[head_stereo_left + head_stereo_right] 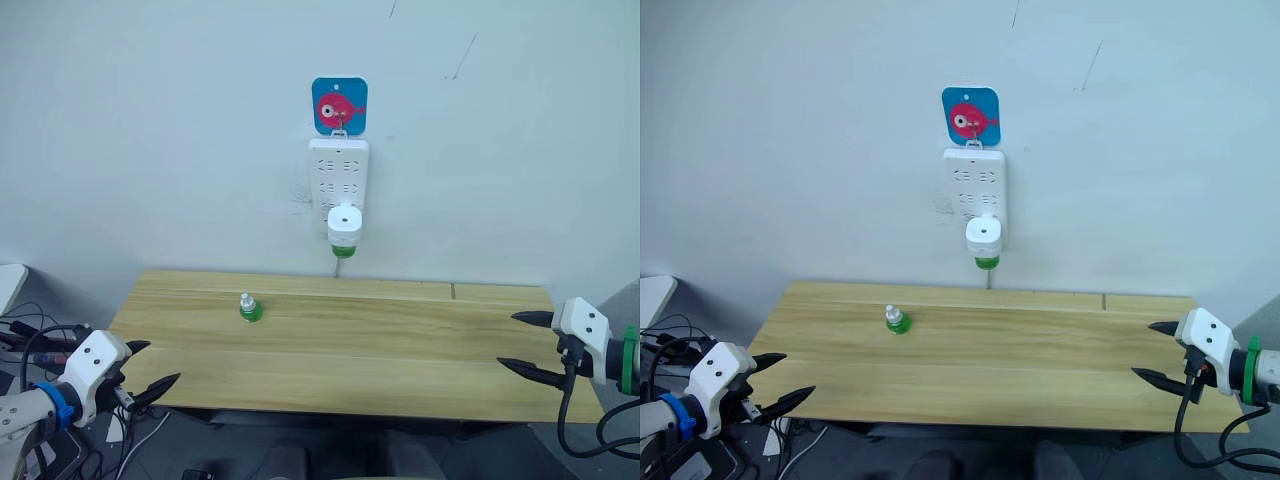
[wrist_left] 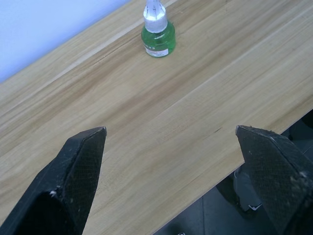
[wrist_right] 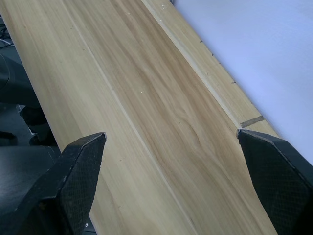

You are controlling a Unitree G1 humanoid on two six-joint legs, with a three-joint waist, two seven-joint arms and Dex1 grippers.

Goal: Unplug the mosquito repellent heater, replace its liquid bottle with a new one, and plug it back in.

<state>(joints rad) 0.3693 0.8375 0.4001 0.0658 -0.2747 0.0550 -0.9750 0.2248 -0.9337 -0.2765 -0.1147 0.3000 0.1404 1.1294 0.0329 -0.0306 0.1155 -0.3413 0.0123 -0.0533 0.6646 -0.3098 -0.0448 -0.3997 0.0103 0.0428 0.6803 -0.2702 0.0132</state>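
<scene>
Two black-fingered grippers are seen at the near corners of the long pale wooden table [image 1: 400,350]: the left gripper [image 1: 145,369] off the near left corner, the right gripper [image 1: 526,345] at the right end, each with its fingers spread wide and nothing held. The small rounded white plastic mosquito repellent heater [image 1: 344,226] is plugged into the lowest socket of the long white multi-socket power strip [image 1: 338,172] on the wall, above the table's far edge. Only the green base of its bottle [image 1: 343,251] is seen below it; the prongs are hidden. A blue square hanger with a pink fish [image 1: 339,105] is fixed above the strip. A small green liquid bottle with a clear cap [image 2: 157,30] stands upright left of centre, well apart from both grippers, with bare wood all round it.
</scene>
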